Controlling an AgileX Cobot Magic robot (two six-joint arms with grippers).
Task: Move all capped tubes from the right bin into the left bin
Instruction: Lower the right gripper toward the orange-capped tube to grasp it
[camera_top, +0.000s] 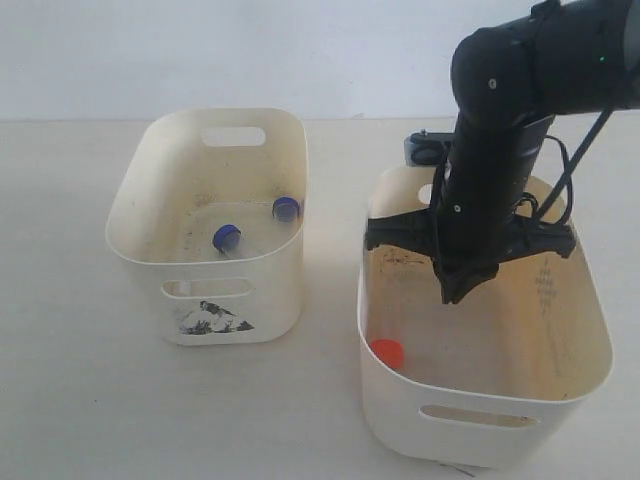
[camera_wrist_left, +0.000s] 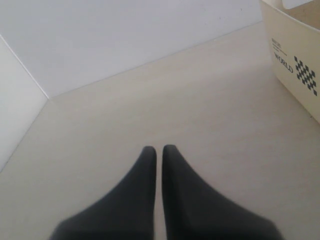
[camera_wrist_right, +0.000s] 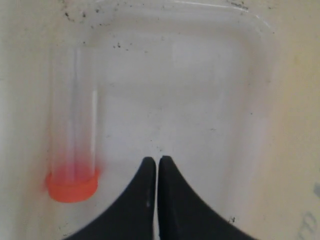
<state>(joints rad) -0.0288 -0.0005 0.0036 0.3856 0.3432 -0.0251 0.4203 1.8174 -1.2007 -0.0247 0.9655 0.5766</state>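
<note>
The left bin (camera_top: 160, 260) with its black bird sticker holds two blue-capped tubes (camera_top: 227, 238) (camera_top: 286, 209). In the right bin (camera_top: 400, 400) an orange-capped tube (camera_top: 387, 352) lies at the near left corner; its cap (camera_wrist_right: 72, 184) and clear body (camera_wrist_right: 74, 105) show in the right wrist view. My right gripper (camera_top: 458, 292) (camera_wrist_right: 157, 161) hangs inside the right bin, shut and empty, beside that tube and apart from it. The left gripper (camera_wrist_left: 159, 149) is shut over bare table, holding nothing. A second orange tube is not visible.
A cream tub wall (camera_wrist_left: 295, 65) printed with a black checker mark and lettering stands at the edge of the left wrist view. The right arm (camera_top: 500, 130) and its cables cover the right bin's far side. Pale wall runs behind the table.
</note>
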